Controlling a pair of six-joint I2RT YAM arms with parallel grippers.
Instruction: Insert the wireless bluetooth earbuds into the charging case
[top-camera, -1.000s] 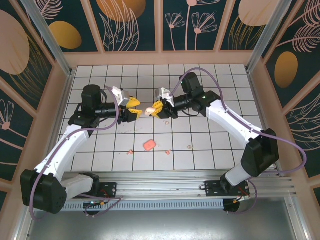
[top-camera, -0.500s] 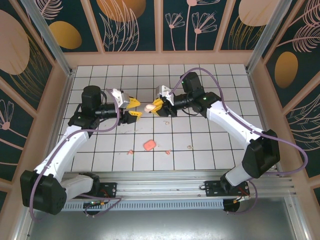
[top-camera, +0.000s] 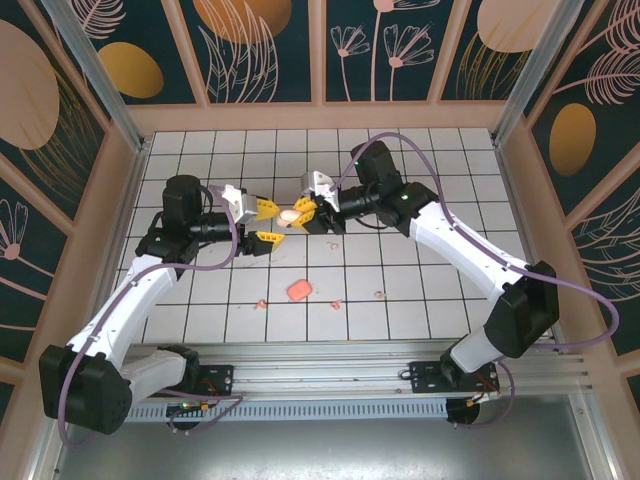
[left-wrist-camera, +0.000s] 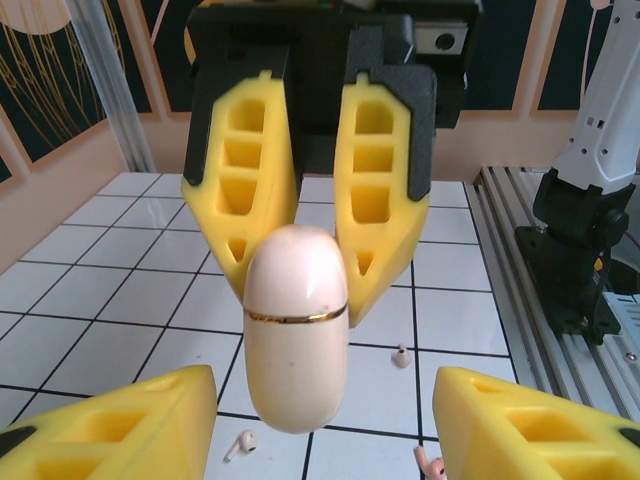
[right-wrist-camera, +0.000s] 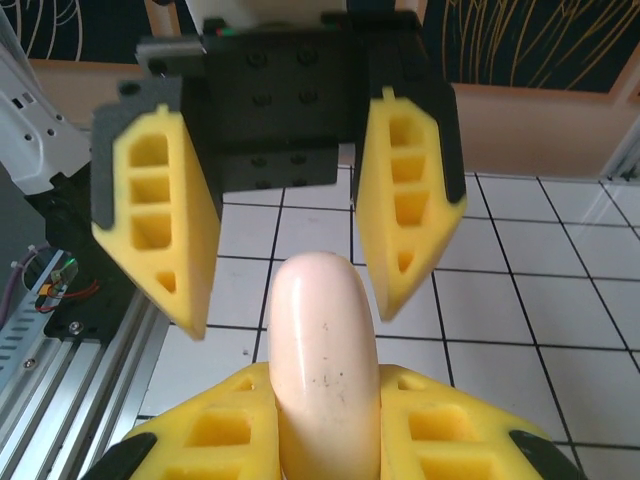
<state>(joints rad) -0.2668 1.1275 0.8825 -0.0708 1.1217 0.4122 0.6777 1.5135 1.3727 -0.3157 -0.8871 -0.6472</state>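
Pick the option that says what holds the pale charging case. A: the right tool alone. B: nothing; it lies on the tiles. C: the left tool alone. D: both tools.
A: the right tool is clamped on the charging case above the tiles, while the left tool stands wide open, clear of it.

Near side: pink case (top-camera: 299, 290), apparently loose earbuds (top-camera: 261, 302). Far table (top-camera: 420, 150): open. Centre blocked: left gripper (top-camera: 266, 222) facing right gripper (top-camera: 300, 214) holding charging case (left-wrist-camera: 296, 330).
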